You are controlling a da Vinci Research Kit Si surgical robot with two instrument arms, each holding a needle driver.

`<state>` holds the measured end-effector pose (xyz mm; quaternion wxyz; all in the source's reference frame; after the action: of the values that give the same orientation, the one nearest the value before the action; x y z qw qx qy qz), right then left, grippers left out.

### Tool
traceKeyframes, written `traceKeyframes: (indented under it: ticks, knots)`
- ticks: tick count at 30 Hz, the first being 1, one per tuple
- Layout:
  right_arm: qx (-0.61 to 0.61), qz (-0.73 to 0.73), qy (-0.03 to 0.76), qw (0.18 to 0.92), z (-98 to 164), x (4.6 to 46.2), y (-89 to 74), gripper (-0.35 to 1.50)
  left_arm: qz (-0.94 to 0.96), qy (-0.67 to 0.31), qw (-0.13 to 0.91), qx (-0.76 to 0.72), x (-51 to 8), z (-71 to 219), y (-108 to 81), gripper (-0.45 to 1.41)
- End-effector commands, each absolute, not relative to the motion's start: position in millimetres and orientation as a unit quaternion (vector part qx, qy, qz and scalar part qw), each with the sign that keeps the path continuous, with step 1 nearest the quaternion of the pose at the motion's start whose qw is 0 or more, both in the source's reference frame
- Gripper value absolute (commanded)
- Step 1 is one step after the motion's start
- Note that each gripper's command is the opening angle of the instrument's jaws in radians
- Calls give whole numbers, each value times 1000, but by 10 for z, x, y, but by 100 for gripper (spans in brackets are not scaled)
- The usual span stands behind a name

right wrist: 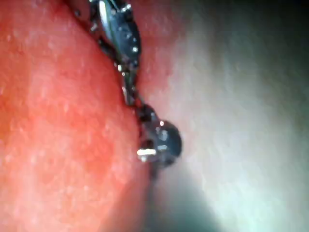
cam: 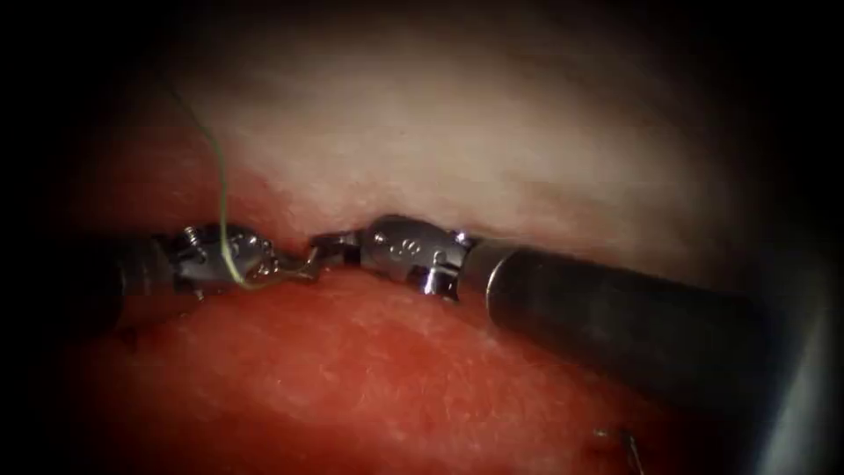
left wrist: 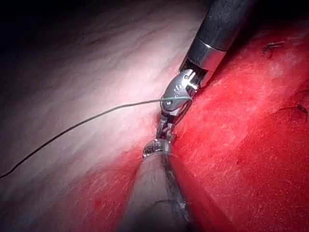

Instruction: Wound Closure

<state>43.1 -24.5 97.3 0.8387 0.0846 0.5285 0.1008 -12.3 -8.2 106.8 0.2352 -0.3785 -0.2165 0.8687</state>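
Note:
My left tool [cam: 303,266] comes in from the left and its jaws are shut on a short glinting piece, apparently the needle [cam: 309,257], right at the cut [cam: 352,268]. How much of the needle lies in the tissue is hidden. My right tool [cam: 323,241] meets it tip to tip from the right. Green thread [cam: 221,189] drops from the far left, crosses the left tool's wrist and curls toward its tip. The left wrist view shows the thread [left wrist: 96,116] over pale tissue, reaching the right tool [left wrist: 164,129]. In the right wrist view the left tool [right wrist: 129,92] lies along the cut.
Pale tissue [cam: 457,132] lies beyond the cut and red, wet tissue [cam: 352,378] in front of it. A dark thread end [cam: 629,444] sticks out of the red tissue near the right shaft [cam: 615,317]; similar ends [left wrist: 273,46] mark the red side.

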Motion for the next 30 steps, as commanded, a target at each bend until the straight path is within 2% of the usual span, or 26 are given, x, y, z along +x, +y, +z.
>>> traceKeyframes:
  ticks: [1,30]
  knots:
    - [63,97,537,836,971,436,-233,-35,869,-217,235,-379,-128,1075,-83,-45]
    - [-46,89,580,808,917,422,-177,-35,869,-217,235,-377,-130,1075,-85,-45]
